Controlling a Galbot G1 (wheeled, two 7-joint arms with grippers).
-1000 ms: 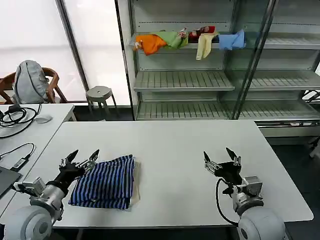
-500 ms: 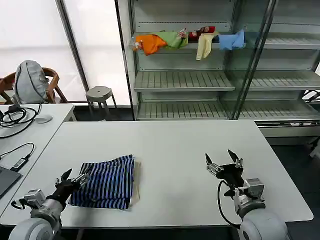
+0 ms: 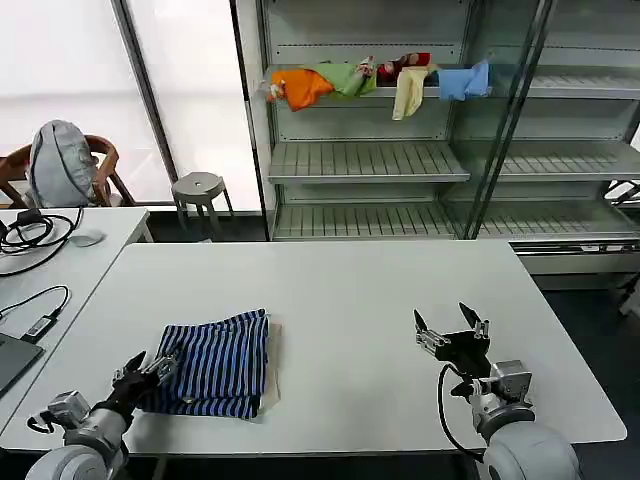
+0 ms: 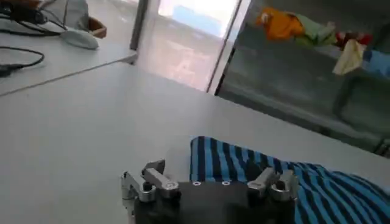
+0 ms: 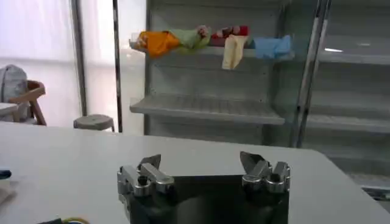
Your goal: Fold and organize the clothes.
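Now folded shirt point(image 3: 213, 364) on table point(image 3: 350, 300); L claw point(image 3: 148, 368) & R claw point(image 3: 450, 330) wide.

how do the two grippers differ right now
The left gripper sits at the near left edge of the striped shirt; the right gripper hovers over bare table, far from it. The left is low at the table's front edge; the right reaches farther in. Both are open and empty.

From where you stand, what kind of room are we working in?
Probably a lab or test room staged like a shop: a white work table holding the folded striped shirt, metal display shelving with a few garments, and a neighbouring desk with cables.
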